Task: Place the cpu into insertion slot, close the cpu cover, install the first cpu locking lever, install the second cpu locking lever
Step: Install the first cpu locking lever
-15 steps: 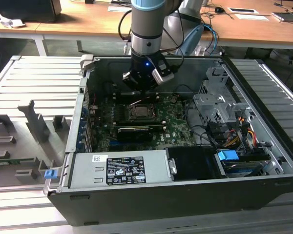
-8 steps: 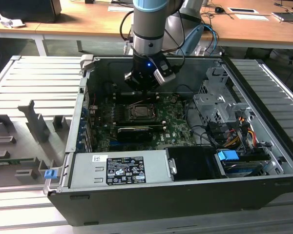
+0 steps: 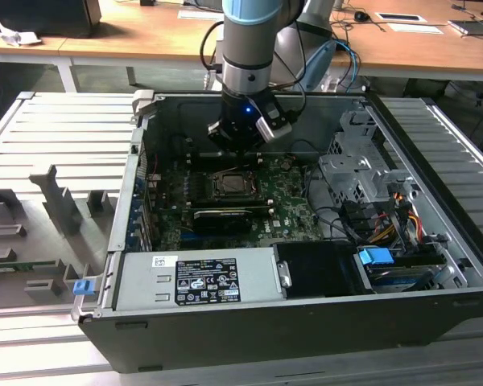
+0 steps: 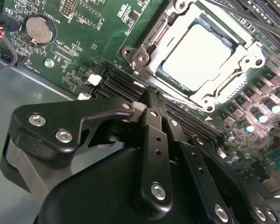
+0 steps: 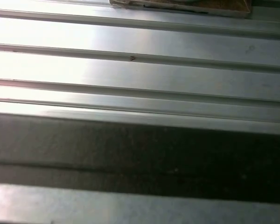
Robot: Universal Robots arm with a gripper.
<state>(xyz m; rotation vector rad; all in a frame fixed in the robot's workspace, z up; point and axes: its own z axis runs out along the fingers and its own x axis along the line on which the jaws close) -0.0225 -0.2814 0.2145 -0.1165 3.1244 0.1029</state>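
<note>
The cpu (image 4: 196, 51), a pale silver square, lies in the insertion slot (image 3: 233, 186) on the green board. The cpu cover (image 4: 224, 88), a silvery frame, lies flat around it, and the chip shows through its window. A thin metal lever rod (image 4: 177, 100) runs along the socket's side nearest my fingertips. My gripper (image 4: 148, 95) hangs just beside that edge of the socket, over the long black slots, with its black fingers (image 4: 151, 135) pressed together and nothing between them. In the exterior view the gripper (image 3: 240, 149) reaches down into the open computer case just behind the socket.
A coin battery (image 4: 39, 29) and long black memory slots (image 4: 114, 79) lie near the fingertips. A black card (image 3: 221, 217), a power supply (image 3: 197, 277), a drive cage (image 3: 362, 177) and cables (image 3: 386, 225) crowd the case. The ribbed grey table (image 3: 56, 137) surrounds it.
</note>
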